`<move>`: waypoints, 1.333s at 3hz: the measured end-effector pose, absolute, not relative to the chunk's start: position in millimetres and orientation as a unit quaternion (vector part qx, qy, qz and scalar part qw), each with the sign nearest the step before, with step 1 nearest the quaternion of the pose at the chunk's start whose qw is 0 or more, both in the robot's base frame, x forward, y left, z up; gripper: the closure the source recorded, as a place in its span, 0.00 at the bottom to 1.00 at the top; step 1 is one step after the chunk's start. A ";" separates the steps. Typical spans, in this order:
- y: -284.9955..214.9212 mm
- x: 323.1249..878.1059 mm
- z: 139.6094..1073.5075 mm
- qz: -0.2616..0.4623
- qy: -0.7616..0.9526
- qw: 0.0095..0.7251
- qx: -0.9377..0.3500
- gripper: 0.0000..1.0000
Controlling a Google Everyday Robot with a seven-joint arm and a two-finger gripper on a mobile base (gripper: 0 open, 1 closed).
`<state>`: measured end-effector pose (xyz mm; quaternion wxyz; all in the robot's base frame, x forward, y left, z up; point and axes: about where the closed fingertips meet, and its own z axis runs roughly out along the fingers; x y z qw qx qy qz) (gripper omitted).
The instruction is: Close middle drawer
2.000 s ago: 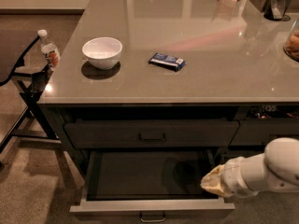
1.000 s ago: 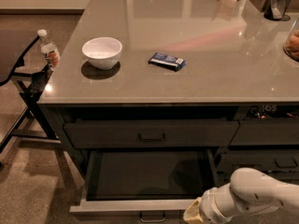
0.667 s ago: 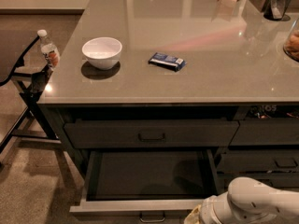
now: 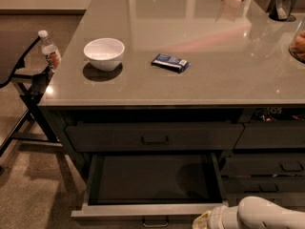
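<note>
The middle drawer [image 4: 152,180] is pulled far out below the counter, its deep dark box empty, with a pale silvery top edge [image 4: 147,210] on its front and a small dark handle [image 4: 155,221] at the bottom of the view. My gripper [image 4: 202,221] is at the lower right, just in front of the drawer front's right end, at the tip of the white arm [image 4: 257,216]. Most of it is cut off by the frame's lower edge.
The closed upper wide drawer [image 4: 155,136] sits above the open one. Narrower drawer fronts [image 4: 267,168] stand to the right. On the countertop [image 4: 214,85] are a white bowl [image 4: 104,54] and a blue packet [image 4: 170,62]. A chair with a water bottle [image 4: 49,50] stands at the left.
My arm has dropped from above the drawer's right side down and out to the front of the drawer front's right end. The drawer has not visibly moved.
</note>
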<state>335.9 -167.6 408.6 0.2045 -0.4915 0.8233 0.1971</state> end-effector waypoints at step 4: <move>-168.4 340.9 405.2 0.192 0.824 0.212 -0.490 0.12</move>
